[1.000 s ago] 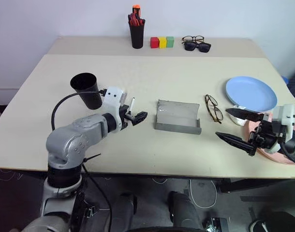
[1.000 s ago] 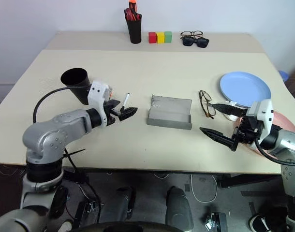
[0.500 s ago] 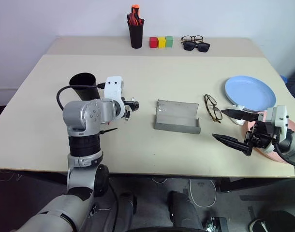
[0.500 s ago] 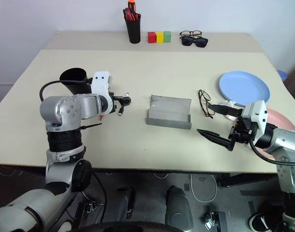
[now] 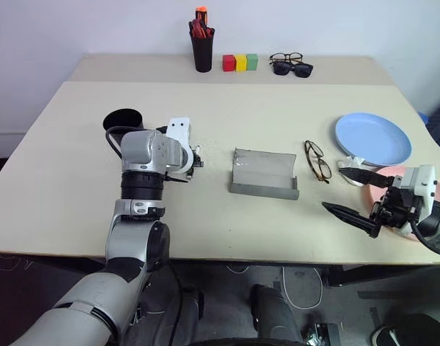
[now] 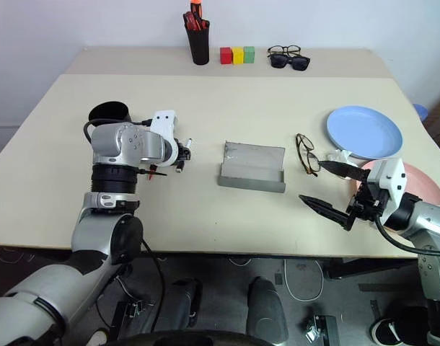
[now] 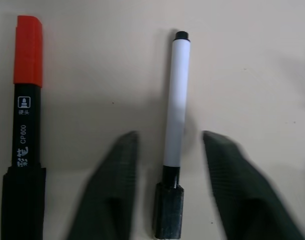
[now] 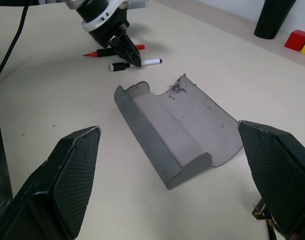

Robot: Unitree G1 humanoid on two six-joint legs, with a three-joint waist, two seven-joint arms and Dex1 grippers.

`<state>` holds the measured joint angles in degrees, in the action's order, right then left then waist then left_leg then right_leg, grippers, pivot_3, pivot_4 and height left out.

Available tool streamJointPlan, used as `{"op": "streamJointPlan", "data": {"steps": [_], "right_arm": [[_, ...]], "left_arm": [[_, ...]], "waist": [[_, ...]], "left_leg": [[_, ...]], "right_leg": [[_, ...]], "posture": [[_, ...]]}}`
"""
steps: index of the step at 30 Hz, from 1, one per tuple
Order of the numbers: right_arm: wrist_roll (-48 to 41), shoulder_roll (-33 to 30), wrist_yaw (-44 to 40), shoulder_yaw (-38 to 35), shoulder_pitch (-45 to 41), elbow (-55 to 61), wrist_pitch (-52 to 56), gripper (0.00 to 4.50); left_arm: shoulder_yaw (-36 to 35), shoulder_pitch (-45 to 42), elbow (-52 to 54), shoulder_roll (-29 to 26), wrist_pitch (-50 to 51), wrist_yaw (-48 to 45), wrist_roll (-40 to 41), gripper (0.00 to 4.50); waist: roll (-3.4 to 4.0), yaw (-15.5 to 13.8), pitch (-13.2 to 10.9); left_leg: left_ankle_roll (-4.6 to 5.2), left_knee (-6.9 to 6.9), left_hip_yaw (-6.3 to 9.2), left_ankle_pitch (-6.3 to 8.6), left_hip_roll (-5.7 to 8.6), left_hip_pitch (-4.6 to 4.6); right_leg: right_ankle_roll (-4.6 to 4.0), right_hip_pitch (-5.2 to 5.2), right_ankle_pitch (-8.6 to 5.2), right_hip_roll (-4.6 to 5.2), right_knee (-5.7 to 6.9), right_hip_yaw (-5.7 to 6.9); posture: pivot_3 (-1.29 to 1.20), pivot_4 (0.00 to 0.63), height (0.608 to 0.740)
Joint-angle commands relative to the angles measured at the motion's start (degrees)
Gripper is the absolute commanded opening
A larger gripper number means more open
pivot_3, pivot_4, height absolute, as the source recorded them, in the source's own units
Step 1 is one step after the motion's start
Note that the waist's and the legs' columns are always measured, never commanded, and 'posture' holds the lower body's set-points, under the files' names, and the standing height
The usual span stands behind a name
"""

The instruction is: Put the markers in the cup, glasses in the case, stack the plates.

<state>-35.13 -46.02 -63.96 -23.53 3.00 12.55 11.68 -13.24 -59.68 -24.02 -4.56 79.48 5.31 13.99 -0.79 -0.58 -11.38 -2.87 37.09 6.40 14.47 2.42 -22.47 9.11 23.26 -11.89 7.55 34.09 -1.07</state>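
Observation:
Two markers lie side by side on the table: the white marker [image 7: 176, 100] with a black cap and the black marker [image 7: 26, 115] with a red cap. My left gripper [image 7: 168, 135] points down over them, open, one finger on each side of the white marker with gaps showing. The black cup [image 5: 122, 121] stands just behind that arm, partly hidden. The grey case [image 5: 265, 173] lies open mid-table. The wire glasses [image 5: 318, 161] lie to its right. My right gripper [image 5: 334, 189] hangs open and empty before the pink plate [image 6: 422, 186]. The blue plate [image 5: 373, 139] sits behind.
On the back shelf stand a black holder with red and orange pens [image 5: 203, 43], three coloured blocks [image 5: 240, 63], and dark sunglasses [image 5: 293, 68] with another pair of spectacles behind. The table's front edge runs close to both arms.
My left arm has swung forward and down onto the markers, and its fingers have narrowed around the white one. The right arm has stayed almost still.

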Motion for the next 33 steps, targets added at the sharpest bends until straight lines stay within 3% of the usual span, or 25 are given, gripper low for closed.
{"op": "streamJointPlan", "data": {"steps": [1, 6, 10, 12, 15, 23, 28, 33], "right_arm": [[-1.16, 0.07, 0.38, -2.10, 0.27, 2.21, -0.54, 4.50], [-0.75, 0.25, 0.82, -1.42, 0.05, 1.97, -0.72, 4.50], [-1.06, 0.46, 1.77, -1.00, -1.56, 1.44, -0.39, 4.50], [-1.76, 0.74, 2.38, -0.89, -3.30, 0.77, 0.07, 4.50], [-3.12, 1.73, 3.84, 0.11, -7.55, -0.09, 1.40, 4.50], [-2.00, 6.29, 4.05, 7.02, -17.34, -3.40, 1.36, 4.50], [-1.01, 9.40, 2.71, 11.34, -23.17, -6.07, 0.30, 4.50], [-0.36, 9.89, 1.72, 12.55, -25.29, -8.06, -0.37, 4.50]], "left_arm": [[0.31, -1.32, -0.57, 0.98, 0.77, -0.97, 0.02, 0.02], [-2.29, -0.90, 3.44, 3.21, 4.25, -1.23, 1.25, 0.02], [3.81, 1.45, 15.33, 1.84, 3.19, -7.81, 4.25, 0.02], [9.04, 4.55, 26.15, -0.40, -6.65, -12.09, 3.87, 0.02], [14.10, 10.63, 36.25, -4.58, -29.60, -10.88, -4.83, 0.02], [14.60, 16.28, 28.57, -12.18, -60.77, -2.53, -19.33, 0.02], [11.21, 16.82, 21.21, -13.48, -69.72, 5.67, -24.27, 0.02], [9.23, 16.79, 17.40, -13.15, -71.43, 8.25, -24.91, 0.02]], "waist": [[0.00, -0.16, 0.00], [0.00, -0.12, 0.00], [-0.03, 0.16, -0.02], [-0.02, 0.60, -0.03], [-0.01, 1.24, -0.03], [-0.02, 1.16, -0.02], [-0.01, 1.12, -0.02], [-0.02, 0.99, -0.02]], "left_leg": [[0.00, 0.00, 0.00, 0.00, 0.00, -0.01], [-0.01, 0.00, 0.00, 0.00, 0.07, -0.02], [-0.01, 0.00, 0.01, -0.01, 0.07, -0.03], [-0.05, -0.03, 0.00, -0.03, 0.05, -0.03], [-0.21, -0.11, -0.03, -0.10, 0.02, -0.03], [-0.26, 0.01, -0.05, -0.17, 0.01, 0.03], [-0.24, -0.09, 0.01, -0.17, 0.01, 0.00], [-0.24, -0.06, 0.03, -0.17, 0.04, -0.02]], "right_leg": [[0.02, 0.00, 0.00, 0.01, 0.00, 0.00], [0.10, -0.02, 0.01, 0.07, -0.01, -0.01], [0.10, 0.00, 0.01, 0.06, -0.01, -0.01], [0.10, 0.05, 0.02, 0.05, 0.02, -0.02], [-0.23, 0.10, 0.21, 0.05, 0.02, -0.07], [-0.38, -0.03, 0.27, 0.03, -0.04, -0.09], [-0.31, 0.08, 0.30, 0.02, 0.01, -0.07], [-0.25, 0.06, 0.33, 0.02, 0.01, -0.06]], "posture": [[0.00, 0.150, 0.739], [0.00, 0.150, 0.739], [0.00, 0.150, 0.739], [0.00, 0.150, 0.739], [0.00, 0.150, 0.739], [0.00, 0.150, 0.739], [0.00, 0.150, 0.739], [0.00, 0.150, 0.739]]}}
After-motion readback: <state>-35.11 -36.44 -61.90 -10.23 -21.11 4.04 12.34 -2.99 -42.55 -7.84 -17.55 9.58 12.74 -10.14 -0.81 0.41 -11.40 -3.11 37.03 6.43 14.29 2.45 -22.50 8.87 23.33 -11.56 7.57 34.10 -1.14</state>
